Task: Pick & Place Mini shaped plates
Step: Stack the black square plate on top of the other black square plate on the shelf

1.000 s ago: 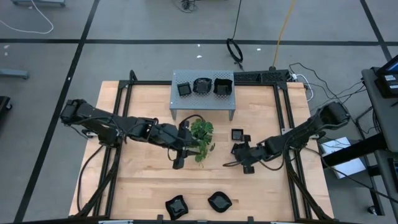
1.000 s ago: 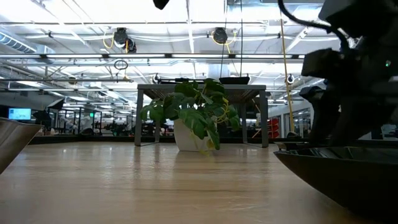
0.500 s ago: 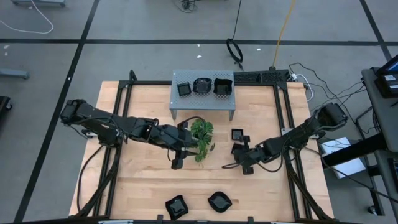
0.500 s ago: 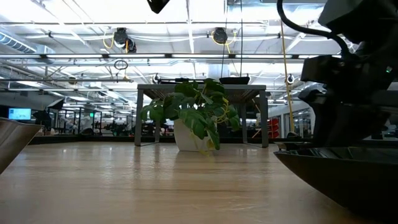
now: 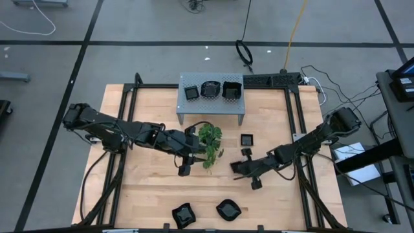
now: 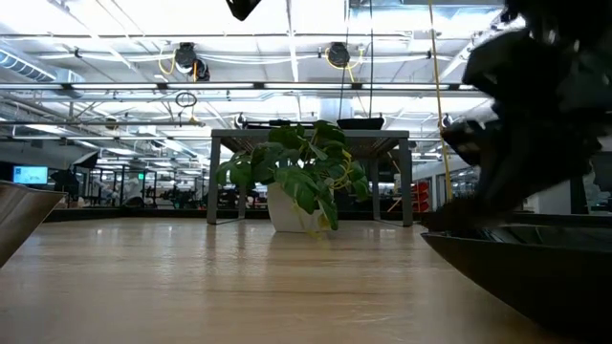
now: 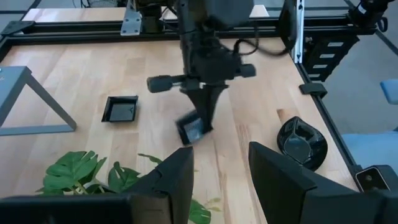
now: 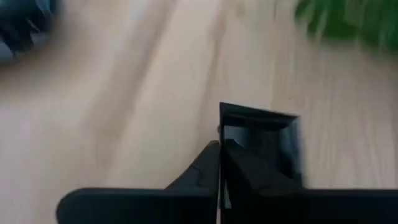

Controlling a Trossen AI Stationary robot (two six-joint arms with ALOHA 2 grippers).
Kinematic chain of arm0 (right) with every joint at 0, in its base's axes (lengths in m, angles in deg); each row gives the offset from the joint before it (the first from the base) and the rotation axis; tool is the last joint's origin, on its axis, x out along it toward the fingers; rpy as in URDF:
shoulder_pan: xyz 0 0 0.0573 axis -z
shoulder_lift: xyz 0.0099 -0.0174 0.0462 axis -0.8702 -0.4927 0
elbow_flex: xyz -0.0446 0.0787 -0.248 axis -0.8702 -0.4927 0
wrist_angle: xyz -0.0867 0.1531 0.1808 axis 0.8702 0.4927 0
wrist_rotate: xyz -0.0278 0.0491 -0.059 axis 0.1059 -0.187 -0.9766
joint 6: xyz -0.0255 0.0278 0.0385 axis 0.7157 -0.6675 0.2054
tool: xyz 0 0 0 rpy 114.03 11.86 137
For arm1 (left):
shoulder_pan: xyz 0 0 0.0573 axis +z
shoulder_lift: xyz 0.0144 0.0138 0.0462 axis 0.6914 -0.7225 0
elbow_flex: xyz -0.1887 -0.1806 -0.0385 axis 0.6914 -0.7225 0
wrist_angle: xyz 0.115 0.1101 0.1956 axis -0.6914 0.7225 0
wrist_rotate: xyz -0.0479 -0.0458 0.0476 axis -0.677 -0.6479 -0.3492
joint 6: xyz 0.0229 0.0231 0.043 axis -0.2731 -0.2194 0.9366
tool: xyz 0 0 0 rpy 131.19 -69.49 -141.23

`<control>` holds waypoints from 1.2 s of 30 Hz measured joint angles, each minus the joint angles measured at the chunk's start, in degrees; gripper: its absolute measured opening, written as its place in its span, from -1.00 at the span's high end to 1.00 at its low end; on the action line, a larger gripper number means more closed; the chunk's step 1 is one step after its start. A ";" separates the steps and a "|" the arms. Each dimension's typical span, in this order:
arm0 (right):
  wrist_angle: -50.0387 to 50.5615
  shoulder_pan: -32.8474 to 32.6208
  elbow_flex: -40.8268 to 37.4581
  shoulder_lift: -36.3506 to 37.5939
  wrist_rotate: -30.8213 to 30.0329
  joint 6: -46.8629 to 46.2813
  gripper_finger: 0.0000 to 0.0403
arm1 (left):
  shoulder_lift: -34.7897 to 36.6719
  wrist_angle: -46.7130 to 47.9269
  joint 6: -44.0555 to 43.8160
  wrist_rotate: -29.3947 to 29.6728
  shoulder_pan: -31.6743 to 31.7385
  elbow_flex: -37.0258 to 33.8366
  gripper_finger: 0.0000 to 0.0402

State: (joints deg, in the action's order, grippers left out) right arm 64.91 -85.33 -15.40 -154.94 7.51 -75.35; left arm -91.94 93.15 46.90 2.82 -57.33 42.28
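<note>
Near the middle of the counter, toward its right edge, the right hand (image 5: 238, 166) is clamped narrow on the rim of a small square plate (image 7: 191, 129), gripping it by one wall, likely because the dish is too shallow to take any other way. The left wrist view shows that plate tilted and hanging from the fingertips just above the wood, so I judge it is being carried, not resting. In the right wrist view the plate's near wall (image 8: 258, 124) sits right at the closed fingers (image 8: 214, 165).

Just behind it, toward the far edge, a second square plate (image 5: 246, 139) lies flat on the counter. The potted plant (image 5: 209, 144) stands at the centre, and the left hand (image 5: 185, 169) waits beside it with its fingers (image 7: 169, 180) partly open and nothing between them.

Three more plates (image 5: 208, 89) sit in a row on the grey perforated shelf (image 5: 236, 111) at the far edge, which looks like the place for them. Two wavy-edged plates (image 5: 228, 209) lie near the front edge, one (image 7: 301, 138) also seen past the left hand.
</note>
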 joint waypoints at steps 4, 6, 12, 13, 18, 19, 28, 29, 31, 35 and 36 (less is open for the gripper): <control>-12.84 1.48 0.00 -2.61 -0.40 4.71 0.98 | 0.00 -0.02 -0.05 -0.02 0.00 0.00 0.21; -20.16 2.70 0.16 -5.30 0.04 6.17 0.98 | 0.00 -0.02 -0.67 -0.06 -0.04 0.00 0.21; -26.90 5.51 10.05 -17.09 4.96 15.17 0.97 | 0.00 0.00 -5.63 -4.12 -0.04 0.00 0.21; -26.83 5.79 12.31 -19.14 5.65 17.09 0.97 | 0.00 0.05 -6.65 -5.15 -0.06 0.00 0.21; -26.16 7.67 21.75 -27.66 9.97 22.65 0.97 | 0.00 0.33 -11.97 -9.92 -0.61 0.00 0.21; -26.09 8.04 23.05 -28.85 10.32 22.76 0.97 | 0.00 0.49 -12.82 -10.61 -0.83 0.00 0.21; -26.14 10.18 27.99 -33.39 12.86 21.13 0.95 | 0.00 4.69 -17.98 -12.50 -3.51 0.00 0.21; -25.93 10.24 28.00 -33.37 12.89 20.00 0.93 | 0.00 4.96 -17.98 -12.50 -3.90 0.00 0.21; -25.63 10.29 27.98 -33.39 12.87 18.41 0.87 | 0.00 4.97 -17.98 -12.50 -4.42 0.00 0.21; -25.02 10.08 27.98 -33.37 12.86 18.54 0.67 | 0.00 5.45 -17.84 -12.27 -5.44 0.00 0.21; -24.61 9.91 27.98 -33.36 12.85 18.53 0.62 | 0.00 5.79 -17.77 -12.26 -5.74 0.00 0.21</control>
State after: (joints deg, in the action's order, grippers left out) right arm 40.30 -75.42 12.58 -188.30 20.36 -56.81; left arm -91.94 98.95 29.13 -9.44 -63.07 42.28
